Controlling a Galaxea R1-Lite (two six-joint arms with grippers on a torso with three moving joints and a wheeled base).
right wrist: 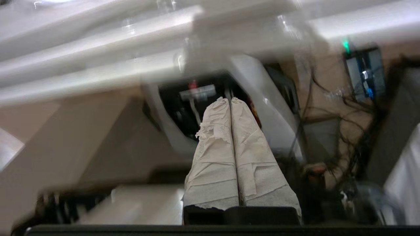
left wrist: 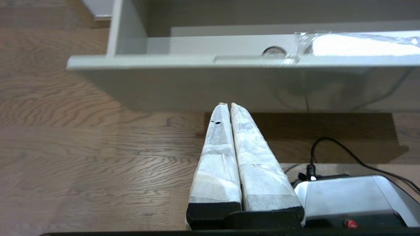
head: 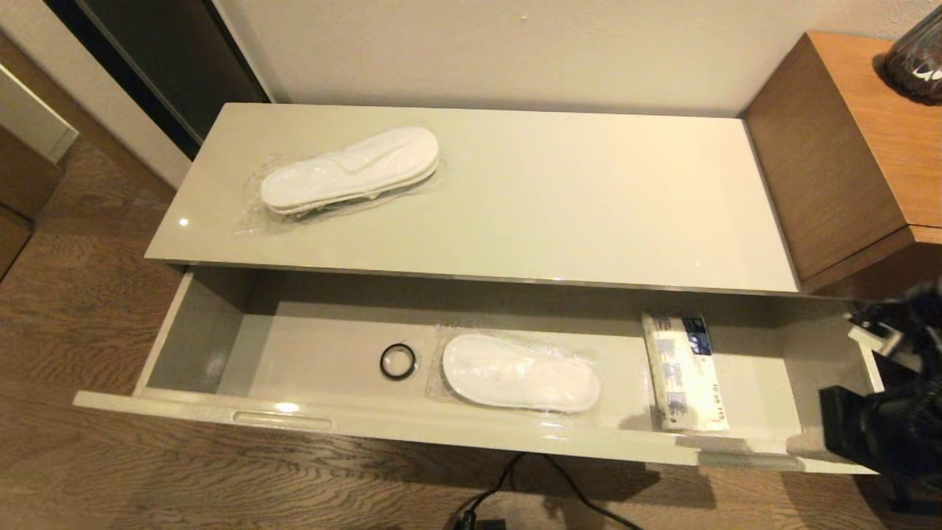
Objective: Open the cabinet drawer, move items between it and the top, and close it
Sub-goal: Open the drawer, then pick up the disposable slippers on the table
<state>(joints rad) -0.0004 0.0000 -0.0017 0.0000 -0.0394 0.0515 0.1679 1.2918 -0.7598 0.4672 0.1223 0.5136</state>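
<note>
Tissue pack lengthwise front-to-back in open cabinet drawer, left pincer, right pincer both closed, empty

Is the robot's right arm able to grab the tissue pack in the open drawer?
Probably yes. The tissue pack lies uncovered at the drawer's right end, near the right arm, but the right gripper is shut and must open first.

The left end effector hangs low over the floor, before the pulled-out cabinet drawer and apart from its front. Beyond it, in the drawer, lie a ring, then wrapped slippers, then a tissue pack toward the right. Behind and above, a second pair of slippers lies on the top, left of middle. The right end effector seems to sit off the drawer's right end.
</note>
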